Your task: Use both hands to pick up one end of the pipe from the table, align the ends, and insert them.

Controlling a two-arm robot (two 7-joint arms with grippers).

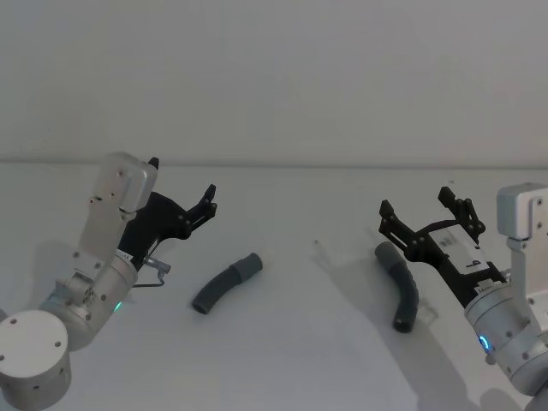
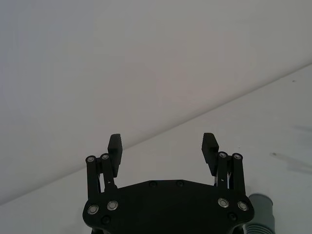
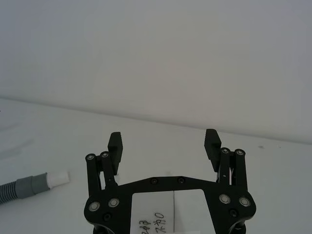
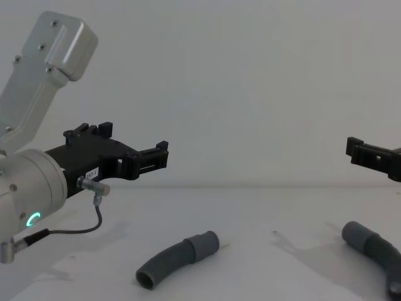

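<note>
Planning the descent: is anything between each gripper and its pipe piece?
Nothing visible. Only table surface lies between the open left gripper and left pipe piece, and between the open right gripper and right pipe piece.

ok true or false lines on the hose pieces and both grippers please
1. The two curved dark grey corrugated hose pieces, left hose piece and right hose piece, lie on the matte white table. True.
2. The black ribbed left gripper is shut on a hose piece. False: it is open and holds nothing.
3. The hose pieces are joined. False: they lie apart.
4. The black ribbed right gripper is open, above the table. True.
</note>
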